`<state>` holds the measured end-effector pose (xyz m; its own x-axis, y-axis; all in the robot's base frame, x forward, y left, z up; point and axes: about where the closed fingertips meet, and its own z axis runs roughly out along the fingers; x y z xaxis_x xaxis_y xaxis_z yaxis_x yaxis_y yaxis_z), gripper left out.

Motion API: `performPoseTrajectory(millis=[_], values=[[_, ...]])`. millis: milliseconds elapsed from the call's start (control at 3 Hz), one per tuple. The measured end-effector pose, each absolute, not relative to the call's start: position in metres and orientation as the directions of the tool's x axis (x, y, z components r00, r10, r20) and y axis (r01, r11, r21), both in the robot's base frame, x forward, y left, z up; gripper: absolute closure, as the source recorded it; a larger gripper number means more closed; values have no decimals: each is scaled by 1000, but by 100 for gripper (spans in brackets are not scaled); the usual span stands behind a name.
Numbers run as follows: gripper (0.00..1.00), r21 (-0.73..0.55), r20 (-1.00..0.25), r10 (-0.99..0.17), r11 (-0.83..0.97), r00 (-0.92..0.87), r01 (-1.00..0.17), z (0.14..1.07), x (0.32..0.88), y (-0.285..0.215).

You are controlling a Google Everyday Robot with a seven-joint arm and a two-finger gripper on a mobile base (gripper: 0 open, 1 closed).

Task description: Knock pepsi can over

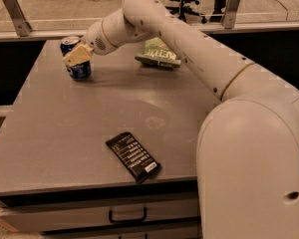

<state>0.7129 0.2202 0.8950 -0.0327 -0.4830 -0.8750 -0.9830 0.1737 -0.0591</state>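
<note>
1. pepsi can (80, 71): camera view. You see it standing on its base at the far left corner of the grey table (65, 133), silver top up, with the blue body and part of the round logo facing you. It is not lying down. Its top sits a little left of its base, and you cannot tell whether that is a real lean.
2. gripper (77, 55): its tan tip lies across the upper front of the pepsi can and hides the can's middle. It appears to touch the can. You cannot tell whether the gripper is apart, together or clamped on the can, since only one tan face shows.
3. arm (189, 49): the white arm rises from the large rounded body in the right foreground and runs up and left over the table. It bends near the top of the picture and comes down to the gripper.
4. green snack bag (158, 54): lies flat near the far edge of the table, right of the pepsi can and well apart from it. The arm crosses in front of part of it.
5. black packet (133, 157): lies flat near the front edge of the table, set on a diagonal, well apart from both the pepsi can and the green snack bag.
6. drawer handle (127, 216): a dark handle on the drawer front below the table's front edge.
</note>
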Motion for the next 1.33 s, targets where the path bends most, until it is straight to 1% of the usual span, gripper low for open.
performPoseTrajectory(millis=[333,667,1000,1333], values=[[87,-90,-880,-475,197,-15,-976,912,708,192],[100,-215,-813,-578,193,66,-957,941,699,144],[100,-337,-656,-739,103,155,-936,954,688,110],[100,-389,-444,-868,-39,224,-921,943,675,97]])
